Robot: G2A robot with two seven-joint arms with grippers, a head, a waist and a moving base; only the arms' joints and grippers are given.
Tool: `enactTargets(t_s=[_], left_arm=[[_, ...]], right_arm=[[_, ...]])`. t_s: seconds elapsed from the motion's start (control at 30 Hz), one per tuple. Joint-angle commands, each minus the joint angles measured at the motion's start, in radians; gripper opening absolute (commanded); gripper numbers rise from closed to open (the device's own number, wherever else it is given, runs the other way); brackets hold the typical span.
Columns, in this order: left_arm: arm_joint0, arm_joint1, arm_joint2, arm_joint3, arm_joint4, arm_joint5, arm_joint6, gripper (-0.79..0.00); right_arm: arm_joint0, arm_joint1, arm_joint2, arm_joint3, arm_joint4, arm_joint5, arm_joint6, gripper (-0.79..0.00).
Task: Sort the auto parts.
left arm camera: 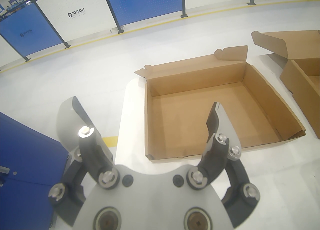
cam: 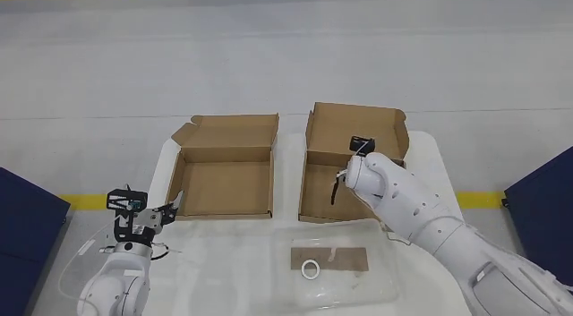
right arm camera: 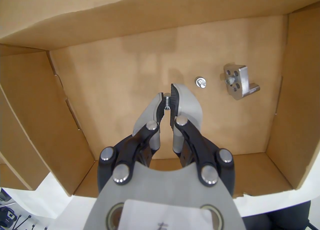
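Small threaded bolt: clamped between the pads of the right gripper, held over the floor of the right-hand cardboard box and not touching it. Long axis runs along the fingers, one end at the fingertips and the other pointing back toward the gripper's base. Cannot tell for certain which end is the head. Jaws are narrowed onto the shank, with no gap at the pads.

On the box floor, beyond the fingertips:
- second small bolt, standing on end, axis roughly toward the camera. Near the held bolt but apart from it.
- L-shaped metal bracket with several holes in its face and a short stud projecting from it. It lies close to a side wall, apart from the standing bolt.

Top view: the right arm reaches over the near wall of this box. The box's lid flap stands open at the far side.

Left-hand cardboard box: beside the right one, a gap between them, flap open.

Left gripper: jaws spread wide with nothing between them. It sits over the table near the left box's near outer corner.

Near edge of table: clear plastic tray holding a flat brown cardboard strip. A white ring lies just beside the strip's near edge.
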Motion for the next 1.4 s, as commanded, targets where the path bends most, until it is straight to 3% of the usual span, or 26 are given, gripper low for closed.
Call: enactTargets(t_s=[0.0,0.6,1.3,1.37], left_arm=[[0.0,0.0,0.0,0.0,0.0,0.0,0.0,0.0],[0.0,0.0,0.0,0.0,0.0,0.0,0.0,0.0],[0.0,0.0,0.0,0.0,0.0,0.0,0.0,0.0],[0.0,0.0,0.0,0.0,0.0,0.0,0.0,0.0]], right_arm=[[0.004,-0.011,0.0,0.026,0.01,-0.005,-0.012,-0.785],[0.031,-0.078,0.006,0.167,0.037,-0.046,-0.054,-0.785],[0.04,-0.115,0.028,0.229,0.008,-0.073,-0.045,-0.785],[0.038,-0.117,0.031,0.228,0.003,-0.073,-0.044,-0.727]])
